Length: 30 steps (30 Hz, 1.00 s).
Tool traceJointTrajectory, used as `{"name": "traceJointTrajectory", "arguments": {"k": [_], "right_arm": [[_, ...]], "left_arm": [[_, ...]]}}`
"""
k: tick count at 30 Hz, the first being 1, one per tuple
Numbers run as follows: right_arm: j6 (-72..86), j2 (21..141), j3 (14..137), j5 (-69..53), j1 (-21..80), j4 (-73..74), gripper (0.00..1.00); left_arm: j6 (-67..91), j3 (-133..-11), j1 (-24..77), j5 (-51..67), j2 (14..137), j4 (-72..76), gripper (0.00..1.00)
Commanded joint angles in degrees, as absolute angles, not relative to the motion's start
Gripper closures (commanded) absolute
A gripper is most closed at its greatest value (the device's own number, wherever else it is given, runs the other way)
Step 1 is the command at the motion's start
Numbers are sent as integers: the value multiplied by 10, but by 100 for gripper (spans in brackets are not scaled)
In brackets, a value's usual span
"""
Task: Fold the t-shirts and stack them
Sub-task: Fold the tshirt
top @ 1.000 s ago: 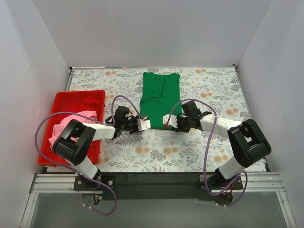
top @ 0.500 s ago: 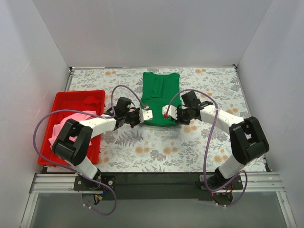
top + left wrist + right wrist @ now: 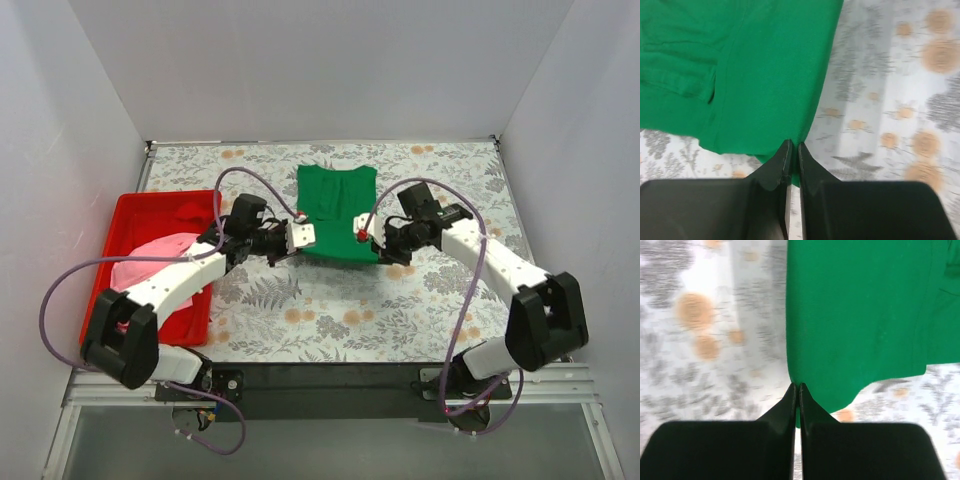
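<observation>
Cloth pinched at both ends: the left hand (image 3: 300,236) and right hand (image 3: 362,236) each clamp tight on a corner of the green t-shirt (image 3: 336,200), lying on the floral surface (image 3: 400,310) beside the red tray (image 3: 160,196). The pink t-shirt (image 3: 160,247) sits bunched inside that tray.

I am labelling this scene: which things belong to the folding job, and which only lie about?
Job in hand:
green t-shirt, near corners pinched by left gripper and right gripper
pink t-shirt, heaped in the red tray

Lying about:
red tray
flowered table cover
</observation>
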<state>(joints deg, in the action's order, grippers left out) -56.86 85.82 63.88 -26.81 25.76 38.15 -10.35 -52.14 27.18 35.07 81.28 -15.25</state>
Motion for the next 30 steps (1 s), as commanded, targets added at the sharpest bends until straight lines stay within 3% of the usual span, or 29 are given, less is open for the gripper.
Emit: {"name": "traceJointTrajectory", "arguments": {"k": [1, 7, 10, 19, 30], "right_arm": [[-535, 750, 591, -326, 286, 473, 99], [-466, 625, 562, -369, 345, 534, 99], [-480, 646, 599, -353, 344, 548, 99], [-618, 861, 726, -356, 251, 551, 99], [-704, 1162, 995, -338, 168, 550, 99]], "left_arm": [[-106, -494, 294, 400, 705, -278, 100], [-34, -448, 322, 412, 564, -368, 100], [12, -486, 321, 382, 556, -388, 100], [-36, -638, 235, 360, 803, -317, 100], [-61, -893, 180, 360, 1122, -273, 100]]}}
